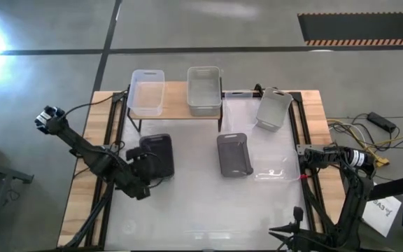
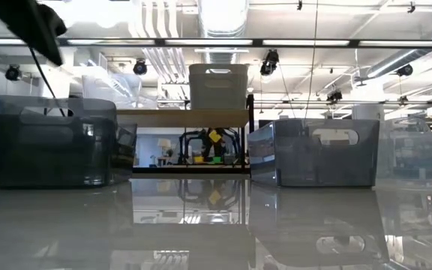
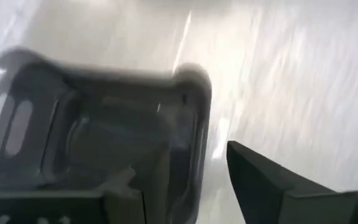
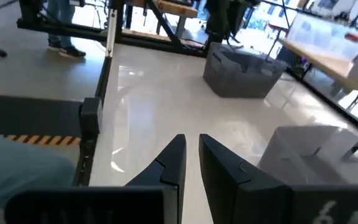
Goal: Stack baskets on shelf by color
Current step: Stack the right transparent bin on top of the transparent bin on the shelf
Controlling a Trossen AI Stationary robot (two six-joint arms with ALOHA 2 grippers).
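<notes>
Shelf (image 1: 177, 105) holds one clear basket (image 1: 147, 92) and one light grey basket (image 1: 203, 89); dark baskets (image 1: 158, 155) and another light grey basket (image 1: 273, 108) remain on table (image 1: 201, 210). Left gripper (image 1: 147, 162) fingers apart at dark basket; right gripper (image 4: 191, 163) moving, nearly closed, empty.

Surface (image 1: 201, 210): white top, smooth and glossy, mirrored the bins in the low view; bare light wood edge strips (image 1: 82, 182) at frame left and right.
Shelf (image 1: 175, 98): light wooden board, matt, on thin black metal legs.
Clear basket (image 1: 147, 92), upper centre-left of the high view: translucent whitish plastic, smooth.
Light grey basket (image 1: 203, 89) beside it: semi-translucent plastic.
Tilted grey basket (image 1: 273, 108), upper right: pale grey plastic, matt look.
Two dark baskets (image 1: 158, 155) (image 1: 234, 155), mid-frame: smoky dark grey plastic, see-through, glossy walls with rounded corners.
Left gripper (image 3: 185, 193) and right gripper (image 4: 191, 163): fingers looked dark matt plastic.
Floor (image 1: 61, 28): grey concrete, polished sheen.
</notes>
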